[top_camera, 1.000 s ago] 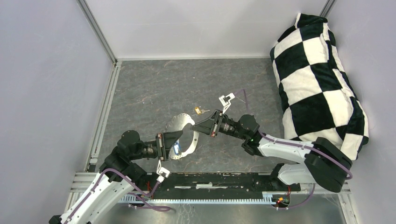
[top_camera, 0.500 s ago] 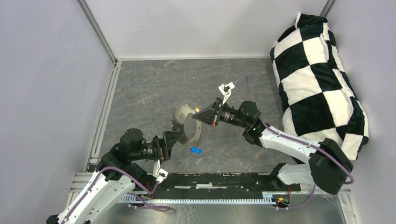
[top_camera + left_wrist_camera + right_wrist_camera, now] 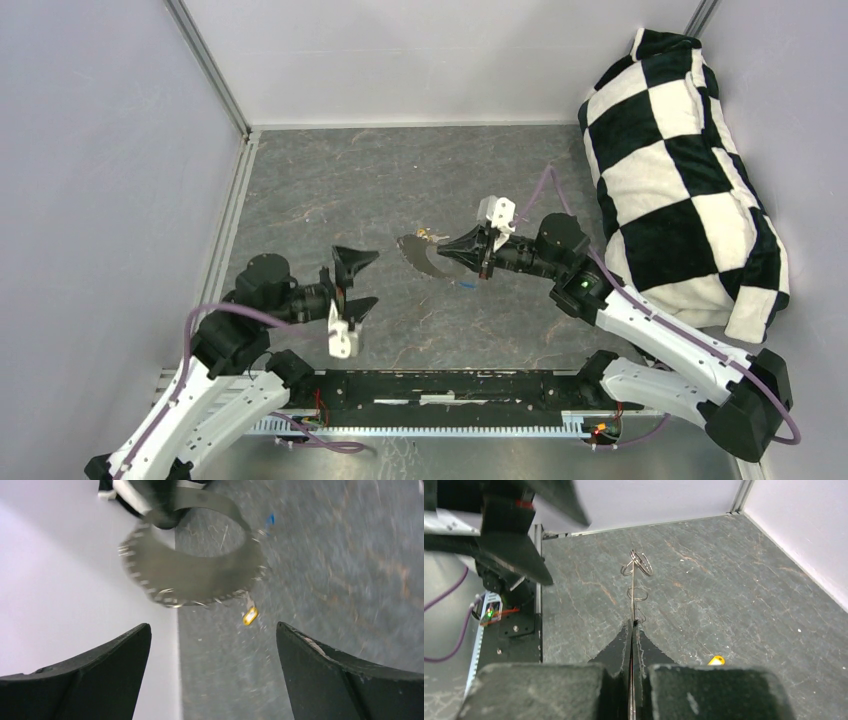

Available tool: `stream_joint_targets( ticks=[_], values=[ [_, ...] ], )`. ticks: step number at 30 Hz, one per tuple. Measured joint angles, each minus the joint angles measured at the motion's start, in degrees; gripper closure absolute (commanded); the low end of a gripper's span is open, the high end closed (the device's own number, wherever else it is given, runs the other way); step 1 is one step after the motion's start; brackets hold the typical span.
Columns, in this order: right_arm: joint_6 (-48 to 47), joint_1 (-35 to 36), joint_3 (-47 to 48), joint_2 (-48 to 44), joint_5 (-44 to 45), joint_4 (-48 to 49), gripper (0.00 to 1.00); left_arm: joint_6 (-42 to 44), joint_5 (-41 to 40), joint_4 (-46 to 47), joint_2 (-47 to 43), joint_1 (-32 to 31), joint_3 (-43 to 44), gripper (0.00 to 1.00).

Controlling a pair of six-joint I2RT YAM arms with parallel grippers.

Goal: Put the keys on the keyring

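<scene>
Top: I look down from above and behind, far off.
Left wrist: near, facing the keyring [image 3: 200, 582].
Right wrist: near, same keyring edge-on.

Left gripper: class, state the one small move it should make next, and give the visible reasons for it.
Probably move the left gripper across toward the blue key to pick it up. Its jaws stand wide open and empty, the blue key lies loose on the table apart from the keyring, and the right gripper is shut on that ring, so it is not free to fetch the key.
</scene>
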Motion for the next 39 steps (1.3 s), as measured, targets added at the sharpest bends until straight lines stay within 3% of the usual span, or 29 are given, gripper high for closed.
stream_joint_targets(
  ticks=[5, 10, 13, 15, 17, 21, 32, 39],
  values=[
    [-4.0, 0.1, -1.3, -0.8, -4.2, -1.3, 1.0, -29.1, 0.3, 12.1, 5.4, 0.0, 4.6, 0.0],
    [-4.5, 0.2, -2.4, -0.9, -8.5, -1.1, 1.0, -42.9, 2.0, 18.6, 10.4, 0.0, 5.6, 0.04],
    [-4.7, 0.5, -2.5, -1.0, -10.1, -1.0, 1.0, -46.7, 3.8, 19.9, 14.2, 0.0, 6.9, 0.17],
    [-4.8, 0.8, -2.5, -1.3, -11.1, -0.9, 1.0, -48.5, 5.2, 20.5, 16.5, 0.0, 7.6, 0.37],
    [-4.9, 0.8, -2.5, -1.5, -11.8, -0.9, 1.0, -50.1, 6.3, 20.6, 18.8, 0.0, 8.2, 0.49],
    [-5.7, 0.7, -2.6, -1.7, -12.3, -0.9, 1.0, -53.2, 6.6, 20.5, 21.4, 0.0, 8.4, 0.56],
    [-6.4, 0.7, -2.6, -1.7, -12.8, 0.0, 1.0, -59.2, 10.3, 20.2, 21.2, 0.0, 8.4, 0.95],
    [-6.8, 0.7, -2.8, -1.9, -15.1, -0.5, 1.0, -59.9, 14.7, 18.9, 21.2, 0.2, 8.4, 0.98]
  ],
)
